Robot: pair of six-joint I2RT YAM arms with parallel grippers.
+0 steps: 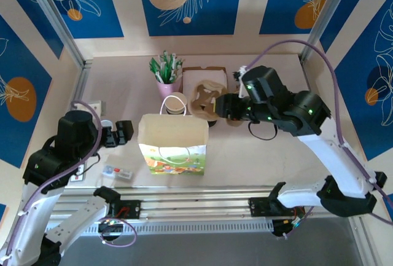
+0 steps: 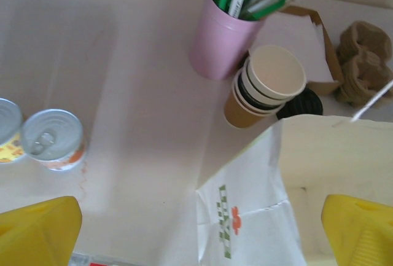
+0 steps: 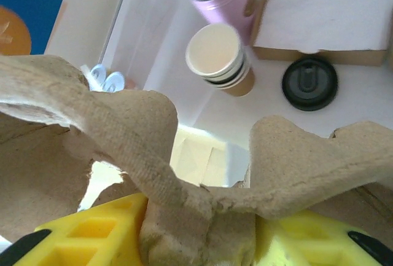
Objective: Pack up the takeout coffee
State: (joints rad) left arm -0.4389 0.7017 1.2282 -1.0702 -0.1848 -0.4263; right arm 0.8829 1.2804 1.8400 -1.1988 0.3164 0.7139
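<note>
The takeout coffee (image 3: 310, 83) shows its round black lid on the table beside the stack of beige cups (image 3: 220, 58). The white paper bag (image 1: 173, 146) stands open mid-table. My right gripper (image 3: 202, 229) is shut on a brown pulp cup carrier (image 3: 123, 118), held above the table just behind the bag; from above, the right gripper (image 1: 228, 107) has the carrier (image 1: 206, 99) at its tip. My left gripper (image 1: 121, 133) stands open at the bag's left side, yellow fingers (image 2: 37, 232) wide apart.
A pink cup of green straws (image 1: 167, 82) and a napkin box (image 1: 206, 74) stand at the back. Two small tins (image 2: 52, 138) sit left of the bag. A small packet (image 1: 118, 172) lies near the front rail. Walls close in on both sides.
</note>
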